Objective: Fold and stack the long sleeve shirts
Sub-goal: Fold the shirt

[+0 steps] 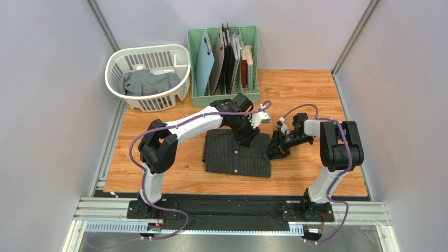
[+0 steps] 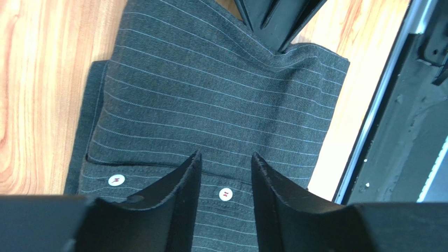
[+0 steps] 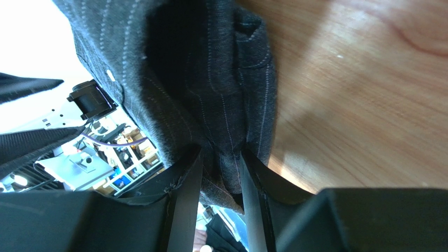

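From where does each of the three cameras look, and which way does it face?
Top external: above and behind the arms, facing down on the table, black shirt, basket and rack; both arms show.
Left wrist: on the left arm, facing down on the black shirt; the left gripper shows, open.
Right wrist: on the right arm, facing low across the table; the right gripper is closing on the shirt's edge.
Shared: all see the black shirt; the left wrist view also shows the right gripper.
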{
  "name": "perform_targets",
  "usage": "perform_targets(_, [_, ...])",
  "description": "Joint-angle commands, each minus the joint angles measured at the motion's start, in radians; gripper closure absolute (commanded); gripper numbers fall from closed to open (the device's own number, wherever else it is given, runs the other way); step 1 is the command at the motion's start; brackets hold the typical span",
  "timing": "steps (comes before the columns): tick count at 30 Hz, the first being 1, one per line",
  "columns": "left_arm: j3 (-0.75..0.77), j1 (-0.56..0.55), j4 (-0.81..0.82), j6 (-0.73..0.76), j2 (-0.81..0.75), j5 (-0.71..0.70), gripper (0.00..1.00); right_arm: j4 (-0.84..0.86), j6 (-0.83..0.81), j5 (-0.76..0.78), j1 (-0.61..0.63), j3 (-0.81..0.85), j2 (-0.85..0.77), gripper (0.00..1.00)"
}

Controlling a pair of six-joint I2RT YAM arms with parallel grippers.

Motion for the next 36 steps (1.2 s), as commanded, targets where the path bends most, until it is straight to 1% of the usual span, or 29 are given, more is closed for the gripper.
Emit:
perform_targets(1, [-0.014, 0.008, 0.047, -0.020, -0.093, 0.093, 0.52, 0.023, 0.011, -0.011, 0.003, 0.018, -0.053, 0.62])
perform_targets(3, [0.010, -0.012, 0.056, -0.048, -0.097, 0.075, 0.53, 0.030, 0.028, -0.002, 0.003, 0.004, -0.085, 0.68])
perform_targets(4, [0.023, -0.044, 0.058, -0.085, -0.089, 0.026, 0.54, 0.030, 0.029, 0.001, 0.003, 0.002, -0.114, 0.71])
perform_targets(6, [0.053, -0.075, 0.075, -0.147, -0.074, -0.015, 0.54, 0.014, 0.028, 0.004, 0.001, 0.001, -0.129, 0.75])
perform_targets(8, [0.072, -0.110, 0.081, -0.264, -0.045, -0.054, 0.55, -0.020, 0.014, 0.001, 0.001, 0.001, -0.139, 0.78])
perform_targets(11, [0.094, -0.135, 0.090, -0.385, -0.008, -0.074, 0.57, -0.040, -0.002, -0.003, -0.014, -0.006, -0.149, 0.80])
perform_targets(14, [0.092, -0.152, 0.118, -0.445, 0.011, -0.088, 0.57, -0.048, -0.009, -0.034, -0.012, -0.015, -0.145, 0.82])
perform_targets(17, [0.087, -0.172, 0.154, -0.456, 0.018, -0.104, 0.57, -0.043, -0.008, -0.063, -0.014, -0.015, -0.123, 0.84])
perform_targets(21, [0.103, -0.202, 0.148, -0.461, 0.047, -0.178, 0.55, -0.043, -0.012, -0.082, -0.012, -0.013, -0.103, 0.84])
perform_targets(25, [0.106, -0.203, 0.151, -0.488, 0.069, -0.258, 0.53, -0.043, -0.014, -0.100, -0.014, -0.013, -0.090, 0.84])
perform_targets(36, [0.121, -0.203, 0.170, -0.501, 0.130, -0.207, 0.53, -0.022, -0.011, -0.125, -0.012, -0.018, -0.077, 0.84])
